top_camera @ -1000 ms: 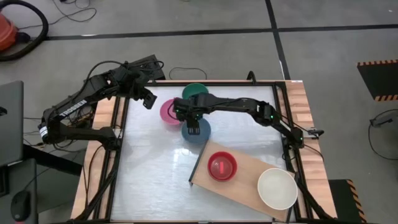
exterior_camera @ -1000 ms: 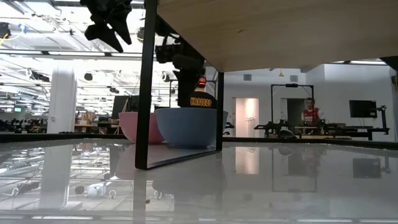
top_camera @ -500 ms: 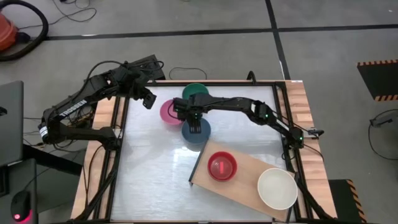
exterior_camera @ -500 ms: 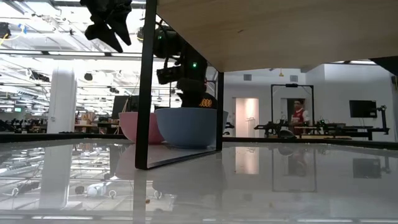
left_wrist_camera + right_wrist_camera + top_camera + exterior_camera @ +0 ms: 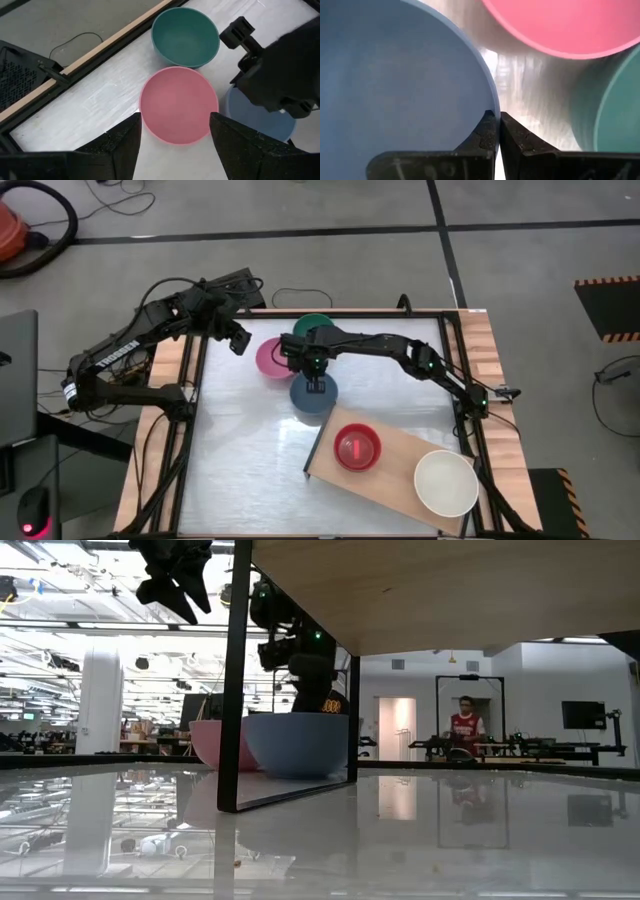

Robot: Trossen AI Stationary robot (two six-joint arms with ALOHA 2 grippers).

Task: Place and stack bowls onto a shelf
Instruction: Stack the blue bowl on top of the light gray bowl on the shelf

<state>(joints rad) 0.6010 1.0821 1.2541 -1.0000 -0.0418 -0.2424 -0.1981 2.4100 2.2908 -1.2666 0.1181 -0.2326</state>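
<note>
My right gripper is shut on the blue-grey bowl at the middle of the table. The pink bowl and the teal bowl stand on their bases just beyond it. The shelf lies at the near right and carries a red bowl and a white bowl. My left gripper hangs open and empty above the table, left of the pink bowl. My right gripper holds the blue-grey bowl by its far rim, on the side toward the pink and teal bowls. One finger is inside the bowl and the other outside. The fingers come from above, pointing down. The bowl stays upright on the table.
In the low view the shelf's underside and its dark upright edge stand in front of the bowls. The wood-framed table edge runs beside the left arm. A person stands in the room far behind.
My right gripper has turned at the wrist over the blue-grey bowl's far rim. The bowl has shifted a little toward the table's near edge. The pink and teal bowls have stayed put.
</note>
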